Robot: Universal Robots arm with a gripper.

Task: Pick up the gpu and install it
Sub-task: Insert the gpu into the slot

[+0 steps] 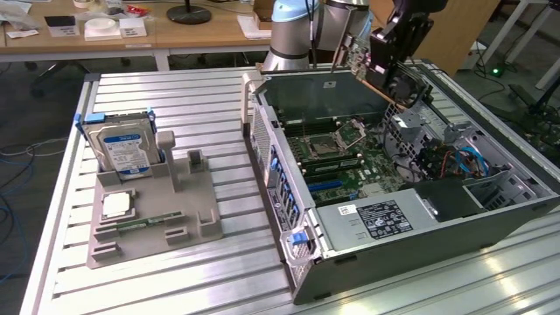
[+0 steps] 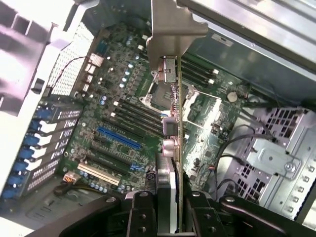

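Above the open computer case [image 1: 420,243], the claw [image 1: 389,41] hangs with its jaws clamped on the gpu [image 1: 395,75]. It pinches the card by one edge, so the card slants down from the claw with its black fan face showing in the exterior view. The card is held over the far end of the case and is not seated in any slot. In the wrist view, the claw [image 2: 168,206] grips the gpu [image 2: 170,128] edge-on, with the silver bracket [image 2: 170,29] at the end farthest from the claw. Beneath the claw lies the motherboard [image 2: 123,98], its blue slot [image 2: 118,139] off to one side of the card's edge. Well away from the claw, toward the exterior view's left, a grey holder [image 1: 197,216] bears a hard drive [image 1: 122,147].
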